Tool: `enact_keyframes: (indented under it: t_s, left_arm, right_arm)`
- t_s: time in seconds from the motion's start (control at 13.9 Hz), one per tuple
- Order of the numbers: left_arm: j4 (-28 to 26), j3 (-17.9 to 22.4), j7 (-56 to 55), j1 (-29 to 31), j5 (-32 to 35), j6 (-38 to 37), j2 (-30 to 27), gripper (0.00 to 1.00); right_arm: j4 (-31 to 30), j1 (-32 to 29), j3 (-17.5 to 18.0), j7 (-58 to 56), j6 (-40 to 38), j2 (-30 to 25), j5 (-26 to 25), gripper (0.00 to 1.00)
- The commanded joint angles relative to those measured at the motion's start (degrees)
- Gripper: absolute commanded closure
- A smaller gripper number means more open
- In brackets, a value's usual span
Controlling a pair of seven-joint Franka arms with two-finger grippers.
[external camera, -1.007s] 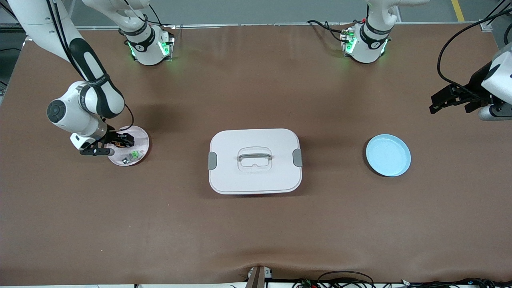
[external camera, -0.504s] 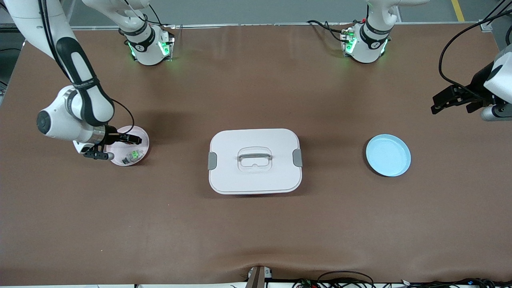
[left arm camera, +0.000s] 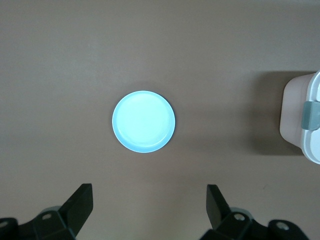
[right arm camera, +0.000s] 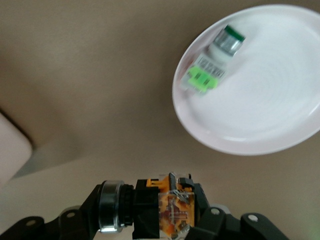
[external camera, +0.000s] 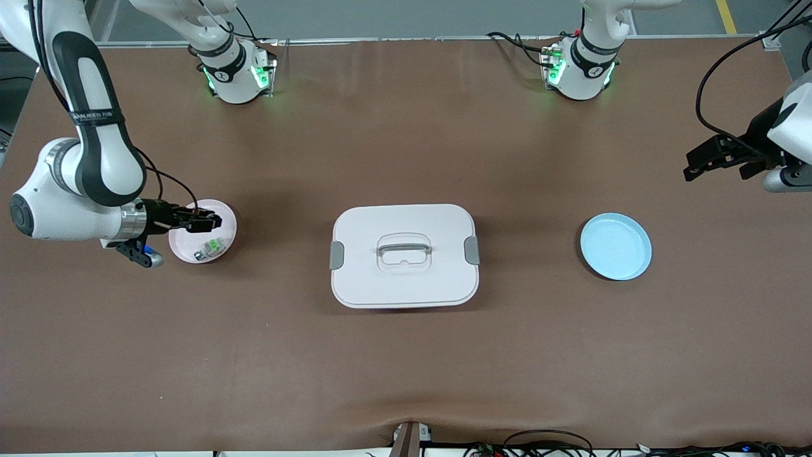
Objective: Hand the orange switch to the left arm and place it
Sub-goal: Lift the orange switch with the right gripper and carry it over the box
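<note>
Nearest of all, the big white box (external camera: pixel 404 255) is seen in the middle of the brown surface (external camera: pixel 406 368), with its lid on and a grey clip at each end. Toward the left arm's end, a round blue plate (external camera: pixel 615 245) is set well apart from the box, with nothing on it. Toward the right arm's end, a round pink plate (external camera: pixel 223 222) is found, and a small green-and-silver part (external camera: pixel 211 247) is laid on it. Over this pink plate the right gripper (external camera: pixel 202 220) is held up in the air, and its fingers are clamped on the orange switch (right arm camera: pixel 167 207). In the right wrist view the switch is seen between the fingers, with its round cap pointed to one side, and the plate with the green part is seen under it. Farther away, the left gripper (external camera: pixel 715 155) is kept waiting up high near the left arm's end of the surface. Its fingers (left arm camera: pixel 79 202) are spread wide apart, and nothing is held between them.
</note>
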Motion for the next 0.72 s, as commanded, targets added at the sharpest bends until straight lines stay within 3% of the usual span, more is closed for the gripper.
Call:
enact_keyframes:
  t_s: [0.0, 0.36, 0.65]
  left_arm:
    - [0.92, -0.03, 1.32, 0.29, 0.09, -1.09, 0.34, 0.00]
    - [0.92, -0.03, 1.32, 0.29, 0.09, -1.01, 0.34, 0.00]
    - [0.92, -0.03, 1.41, 0.29, 0.09, -1.01, 0.60, 0.00]
  right_arm:
    - [4.59, 2.70, -0.01, 9.49, -5.85, -0.89, 1.03, 1.00]
    - [8.30, 7.54, -0.01, 25.94, -12.20, -3.69, 3.57, 1.00]
    - [12.32, 14.91, -0.10, 42.17, -10.37, -3.53, 7.87, 1.00]
